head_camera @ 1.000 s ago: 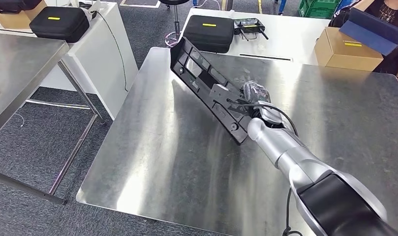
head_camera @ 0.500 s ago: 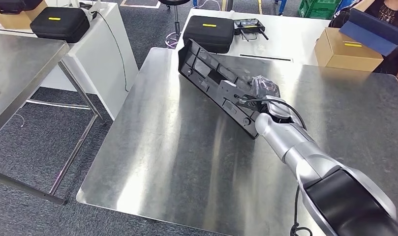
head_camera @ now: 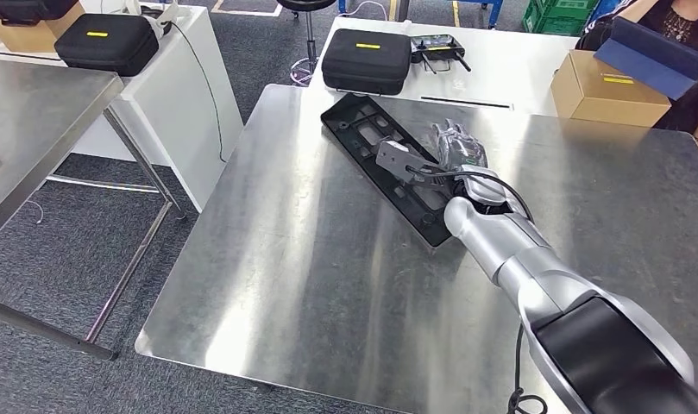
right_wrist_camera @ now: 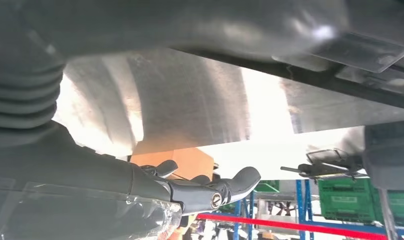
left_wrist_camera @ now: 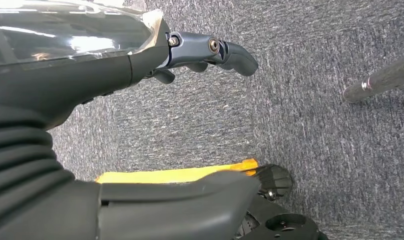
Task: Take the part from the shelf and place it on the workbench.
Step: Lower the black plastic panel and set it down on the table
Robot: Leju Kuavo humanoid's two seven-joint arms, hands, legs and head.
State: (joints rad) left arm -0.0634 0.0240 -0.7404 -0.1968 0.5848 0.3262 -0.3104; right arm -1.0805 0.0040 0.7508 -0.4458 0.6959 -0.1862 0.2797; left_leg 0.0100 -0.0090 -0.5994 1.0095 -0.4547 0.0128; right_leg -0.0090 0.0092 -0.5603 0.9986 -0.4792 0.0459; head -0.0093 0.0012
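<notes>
Lying flat on the steel workbench (head_camera: pixel 311 285), the long black ribbed part (head_camera: pixel 388 164) has been released by the right hand (head_camera: pixel 444 155)

Count taken from the head view. Black plastic part (head_camera: pixel 388 168): one, on the steel workbench (head_camera: pixel 311 285). Steel-topped tables: two, the workbench and a second steel table (head_camera: pixel 30 112) to its left. White tables: two, a left white table (head_camera: pixel 185 60) and a rear white table (head_camera: pixel 518 65). Black zip cases: two, one (head_camera: pixel 106 41) on the left white table, one (head_camera: pixel 367 59) on the rear. Cardboard boxes: two, one (head_camera: pixel 608 90) at right, one (head_camera: pixel 22 36) at far left. Handheld controller (head_camera: pixel 438 45): one. Green crate (head_camera: pixel 556 13): one. Robot hands: one, the right hand (head_camera: pixel 453 148).
</notes>
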